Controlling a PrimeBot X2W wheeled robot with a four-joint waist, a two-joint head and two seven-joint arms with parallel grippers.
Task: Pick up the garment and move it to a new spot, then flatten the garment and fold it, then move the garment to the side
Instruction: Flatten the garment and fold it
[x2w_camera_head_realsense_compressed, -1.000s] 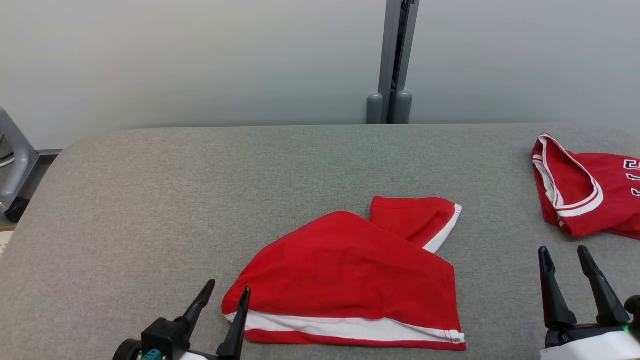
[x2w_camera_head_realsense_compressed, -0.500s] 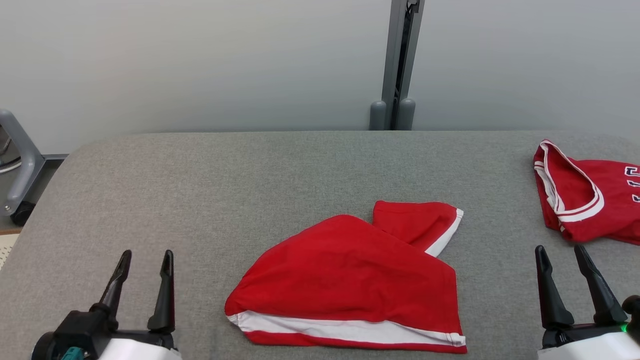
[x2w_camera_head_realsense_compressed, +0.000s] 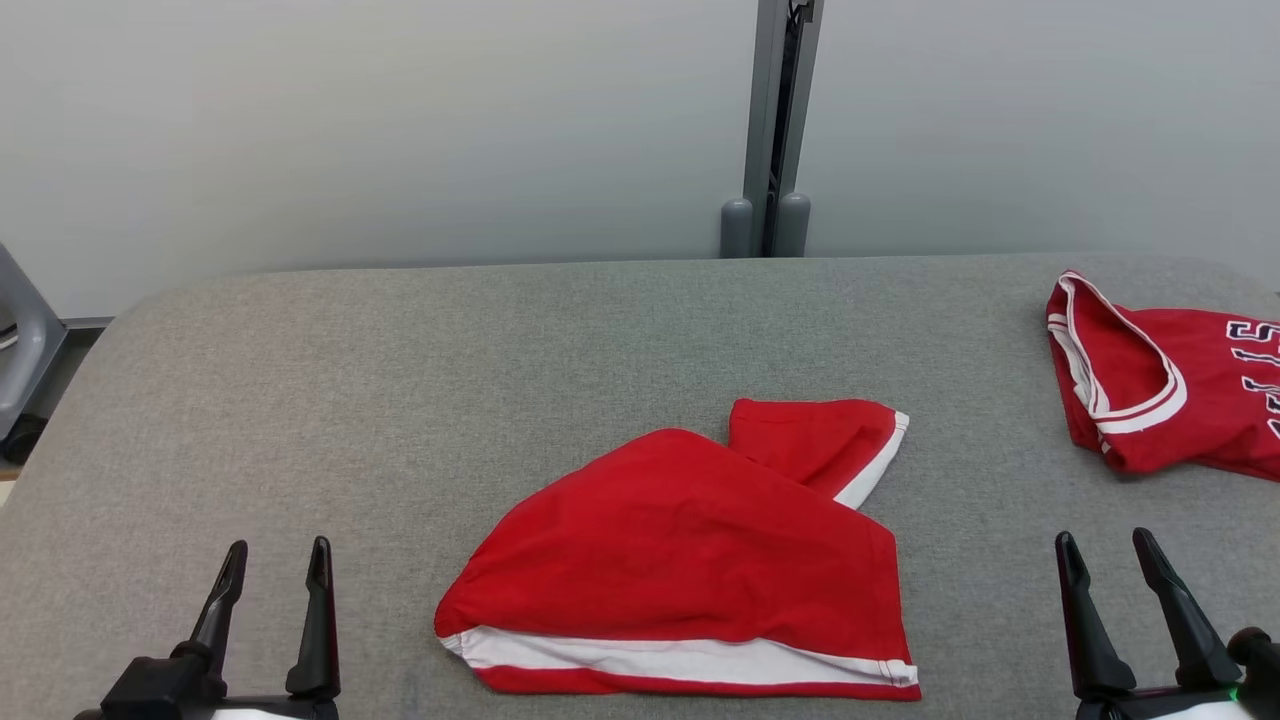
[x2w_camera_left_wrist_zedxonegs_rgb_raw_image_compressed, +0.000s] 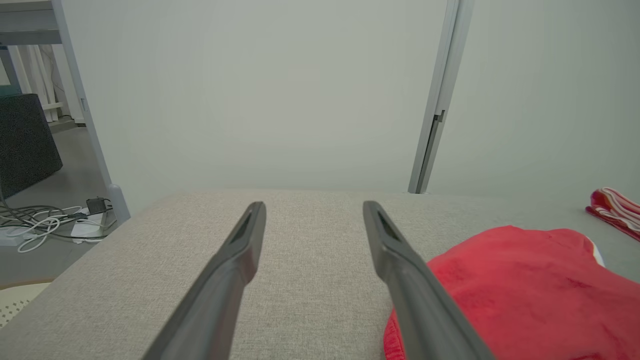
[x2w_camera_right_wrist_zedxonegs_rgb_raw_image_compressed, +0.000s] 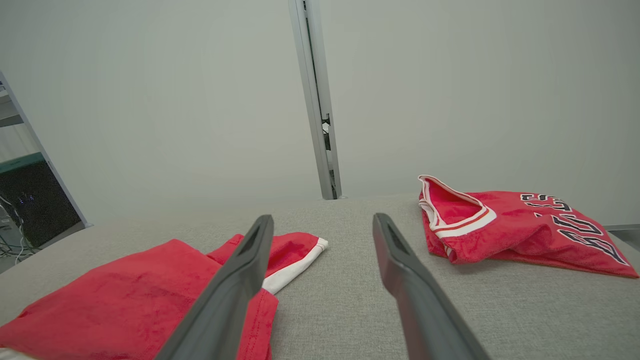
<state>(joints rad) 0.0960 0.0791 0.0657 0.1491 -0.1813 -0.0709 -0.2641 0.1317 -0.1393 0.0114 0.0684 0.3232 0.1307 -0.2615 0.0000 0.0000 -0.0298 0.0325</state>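
The red shorts (x2w_camera_head_realsense_compressed: 680, 560) lie at lower centre of the head view, between my left gripper (x2w_camera_head_realsense_compressed: 279, 546) and right gripper (x2w_camera_head_realsense_compressed: 1101, 538). Both grippers stand spread and empty, clear of the cloth.

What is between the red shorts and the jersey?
Nothing but bare grey table between the shorts and the jersey; the head view shows it.

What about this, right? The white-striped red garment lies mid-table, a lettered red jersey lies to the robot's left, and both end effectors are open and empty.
Not quite: the head view shows the lettered red jersey on the robot's right, not left. The rest holds: the white-striped red garment lies mid-table, and the left end effector and right end effector are open and empty.
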